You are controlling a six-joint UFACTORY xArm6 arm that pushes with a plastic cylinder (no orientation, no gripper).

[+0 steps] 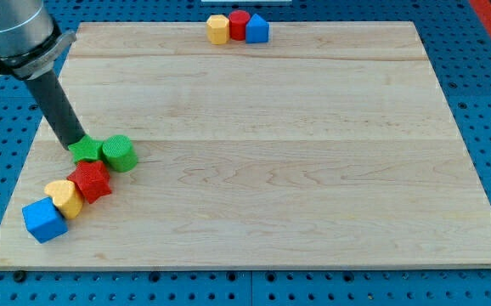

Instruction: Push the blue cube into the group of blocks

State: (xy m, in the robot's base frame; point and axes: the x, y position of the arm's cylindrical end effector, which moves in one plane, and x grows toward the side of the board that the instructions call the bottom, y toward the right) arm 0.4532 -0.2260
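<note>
The blue cube point(44, 219) lies near the board's bottom left corner, touching a yellow heart-shaped block point(64, 197). Up and right of that sit a red star block point(90, 180), a green star block point(84, 151) and a green cylinder point(119, 153), all in one touching chain. My tip point(74, 144) rests at the upper left edge of the green star block, well above the blue cube.
At the view's top edge of the wooden board point(271, 144) stand a yellow block point(218, 29), a red cylinder point(239, 24) and a blue block point(257, 29) in a row. A blue pegboard table surrounds the board.
</note>
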